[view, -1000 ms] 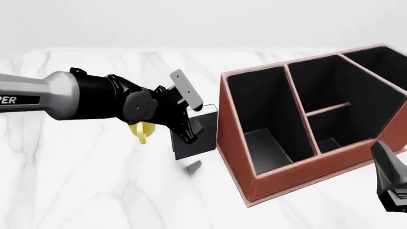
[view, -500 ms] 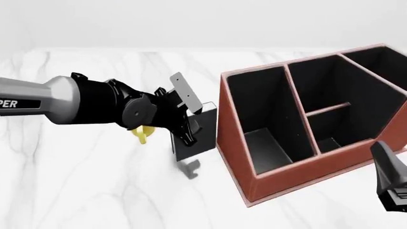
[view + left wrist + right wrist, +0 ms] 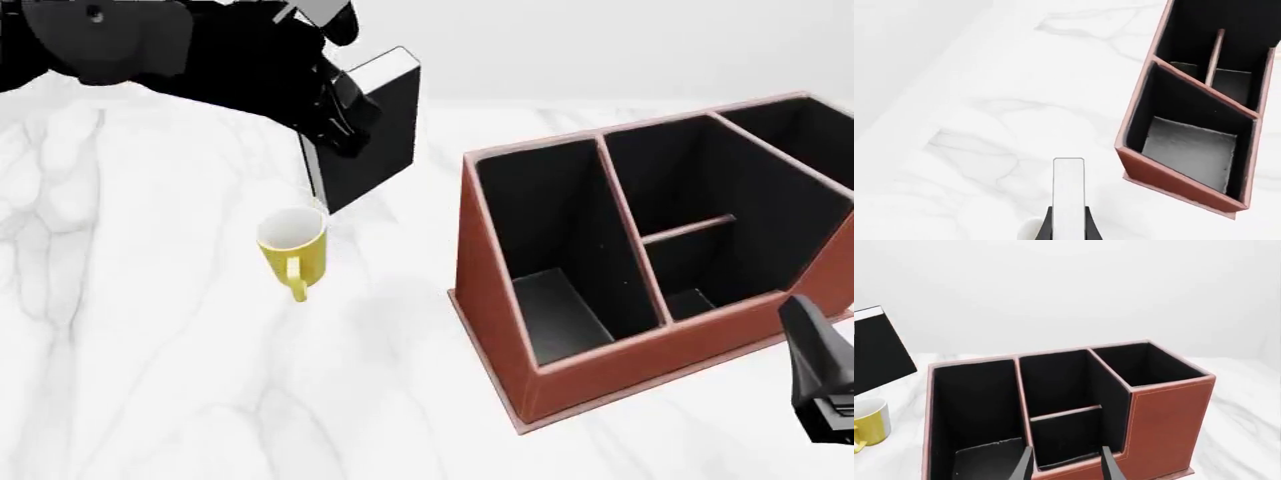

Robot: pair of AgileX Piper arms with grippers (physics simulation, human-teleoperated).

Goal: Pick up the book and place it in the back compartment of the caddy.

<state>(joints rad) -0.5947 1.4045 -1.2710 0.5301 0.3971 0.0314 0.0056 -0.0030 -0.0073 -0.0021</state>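
My left gripper (image 3: 347, 115) is shut on the black book (image 3: 374, 135) and holds it high above the table, over the yellow mug and left of the caddy. In the left wrist view the book's white page edge (image 3: 1068, 192) runs between my fingers (image 3: 1090, 227). The reddish-brown caddy (image 3: 497, 300) stands at the right, and it also shows in the left wrist view (image 3: 1167, 177). Its small pocket (image 3: 691, 295) lies between the low cross-divider (image 3: 687, 228) and the lower near wall. My right gripper (image 3: 1067, 467) is open and empty, just before that wall, with the pocket (image 3: 1066, 440) ahead.
A yellow mug (image 3: 291, 250) stands upright on the white marble table (image 3: 160, 380), below the lifted book and left of the caddy. It also shows in the right wrist view (image 3: 869, 424). The caddy's long narrow compartment (image 3: 547, 250) is on its left side.
My left arm has lifted the book off the table, up and to the left in the front view, uncovering the mug. The right arm and caddy have not moved.
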